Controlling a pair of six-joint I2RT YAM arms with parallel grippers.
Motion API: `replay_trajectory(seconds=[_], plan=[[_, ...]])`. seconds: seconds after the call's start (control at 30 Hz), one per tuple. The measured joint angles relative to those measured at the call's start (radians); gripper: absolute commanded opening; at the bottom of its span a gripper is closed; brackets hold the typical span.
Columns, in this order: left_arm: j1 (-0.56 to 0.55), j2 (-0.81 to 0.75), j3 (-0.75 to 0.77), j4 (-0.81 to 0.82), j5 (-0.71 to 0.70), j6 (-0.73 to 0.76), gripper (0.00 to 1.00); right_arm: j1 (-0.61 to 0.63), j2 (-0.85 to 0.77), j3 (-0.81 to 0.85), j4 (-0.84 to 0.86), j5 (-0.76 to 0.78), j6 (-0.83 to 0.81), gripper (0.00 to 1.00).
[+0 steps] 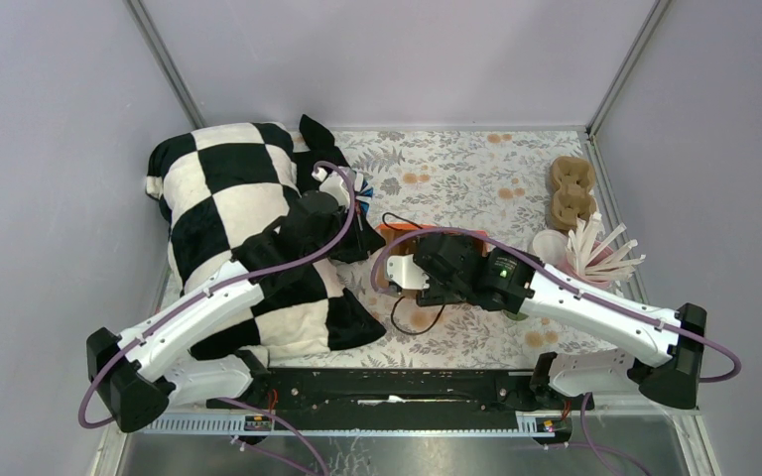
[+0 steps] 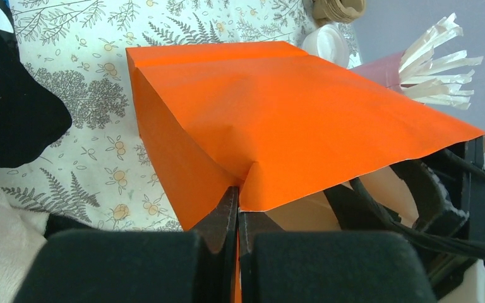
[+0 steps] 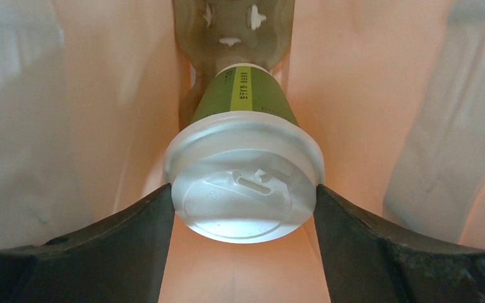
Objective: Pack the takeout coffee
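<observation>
Left gripper (image 2: 237, 203): jaws pressed shut, pinching the open rim of the orange paper bag (image 2: 290, 107) at its side crease.
Right gripper (image 3: 245, 211): jaws spread wide inside the bag, clamping the takeout coffee (image 3: 244, 158) by its white lid at 9 and 3 o'clock.
Takeout coffee: inside the bag with paper walls all round, its green body pointing to 12 o'clock.
Pulp holder (image 3: 233, 25): beyond the cup's base at 12 o'clock; contact cannot be told.
Counter (image 1: 456, 169): floral; the bag is near the centre.
Checkered cloth (image 1: 228, 198): 9 o'clock of the bag.
Pink cup of white sticks (image 1: 595, 256): 3 o'clock.
</observation>
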Motion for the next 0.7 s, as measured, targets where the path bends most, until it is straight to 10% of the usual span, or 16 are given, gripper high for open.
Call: replay_trajectory(seconds=[0.7], plan=[[-0.084,-0.047,-0.083,0.079,-0.134,0.017,0.0,-0.108,-0.018,-0.144,0.122,0.068,-0.005,0.42]])
